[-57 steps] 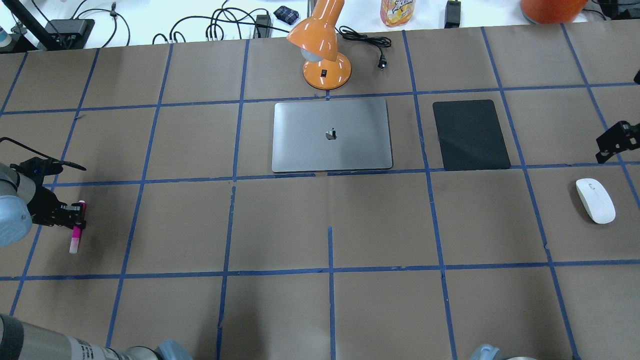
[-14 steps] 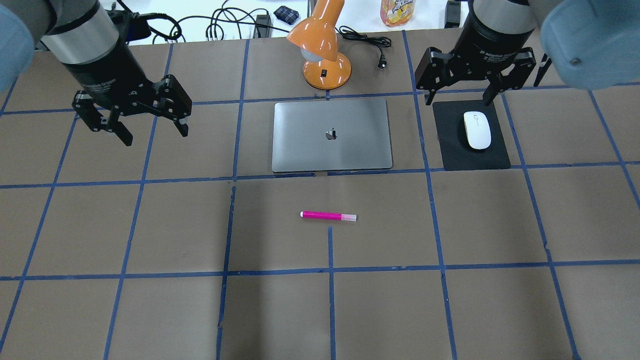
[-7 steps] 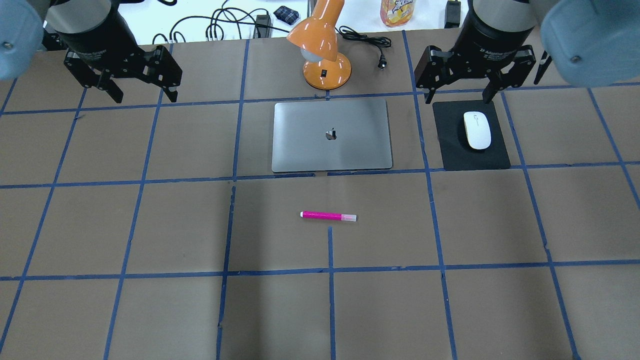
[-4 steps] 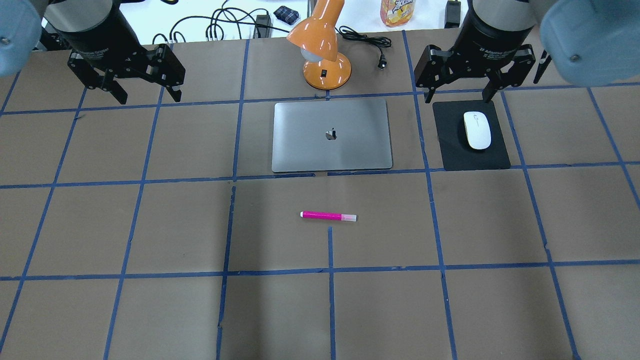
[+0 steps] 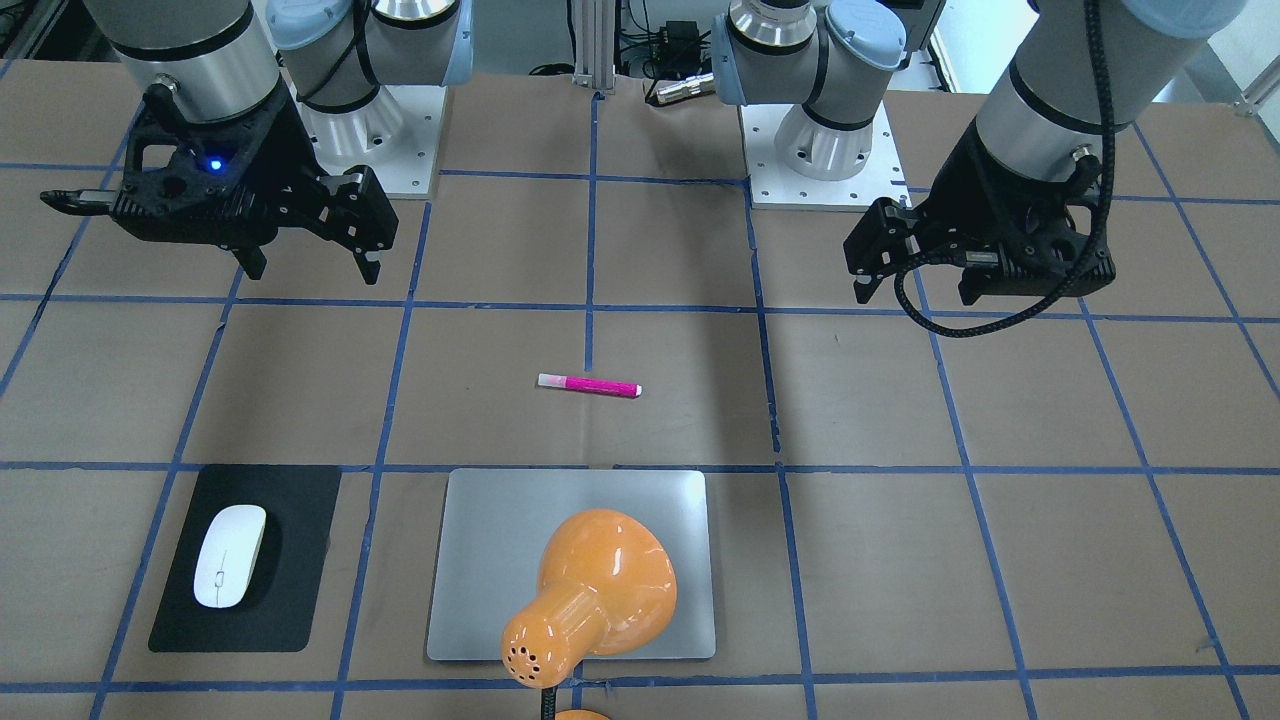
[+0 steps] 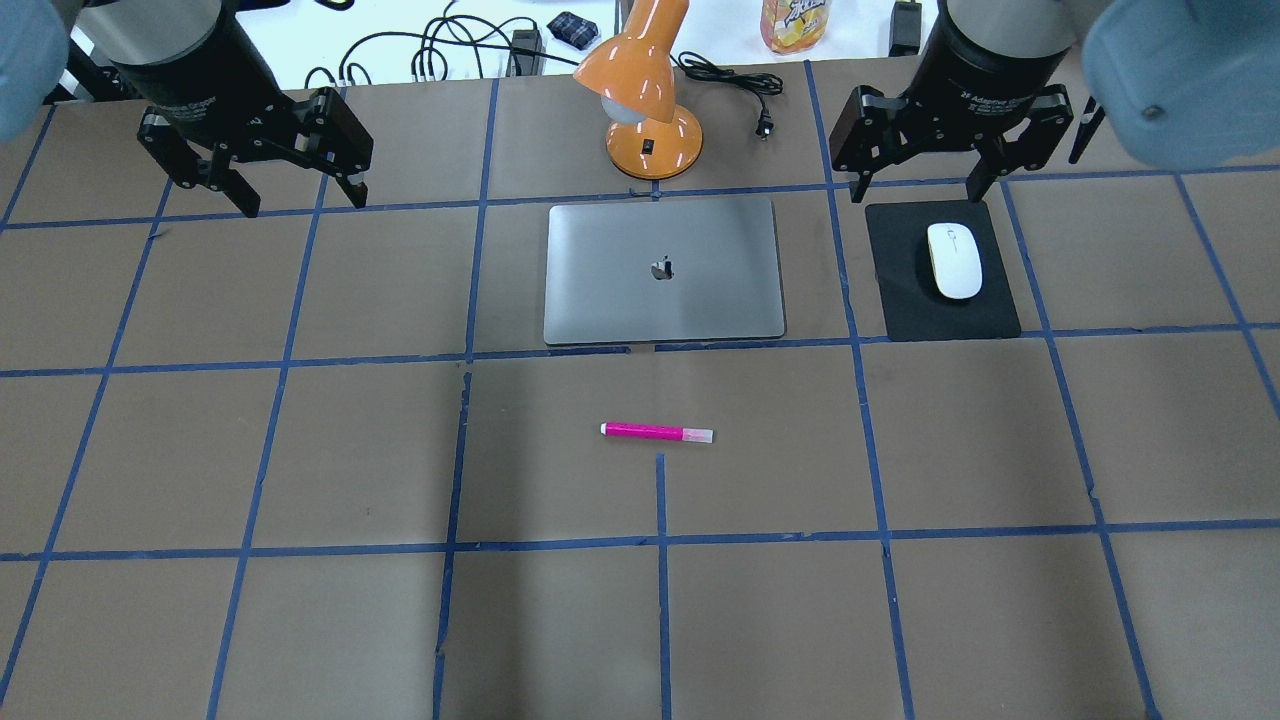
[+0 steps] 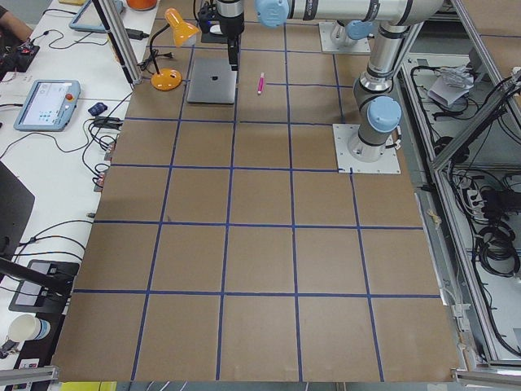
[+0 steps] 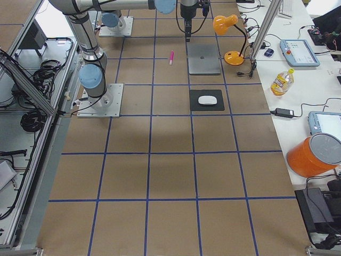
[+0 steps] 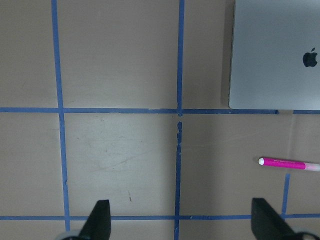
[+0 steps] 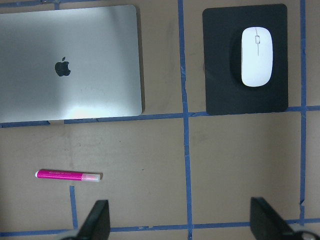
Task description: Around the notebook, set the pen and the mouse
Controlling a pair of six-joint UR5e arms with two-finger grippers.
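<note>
The silver-grey notebook (image 6: 662, 270) (image 5: 480, 560) lies flat at the table's middle back. In front of it, apart from it, the magenta pen (image 6: 657, 432) (image 5: 588, 386) lies crosswise on the paper. The white mouse (image 6: 954, 260) (image 5: 229, 556) rests on a black mat (image 6: 940, 315) to the notebook's right. My left gripper (image 6: 300, 200) (image 5: 915, 295) hangs open and empty, high over the back left. Just behind the mat, my right gripper (image 6: 916, 195) (image 5: 312, 275) hangs open and empty. The right wrist view shows the notebook (image 10: 70, 65), the pen (image 10: 67, 175) and the mouse (image 10: 256, 56) below it.
An orange desk lamp (image 6: 650, 120) (image 5: 590, 590) stands right behind the notebook, its shade leaning over it. Cables (image 6: 440, 50) and a bottle (image 6: 795, 25) lie on the white bench past the table's back edge. Blue tape lines grid the brown paper.
Earlier my left gripper held the pen at the left edge and the mouse lay far right. Now the pen lies before the notebook, the mouse is on the mat, and the left gripper has withdrawn backwards.
</note>
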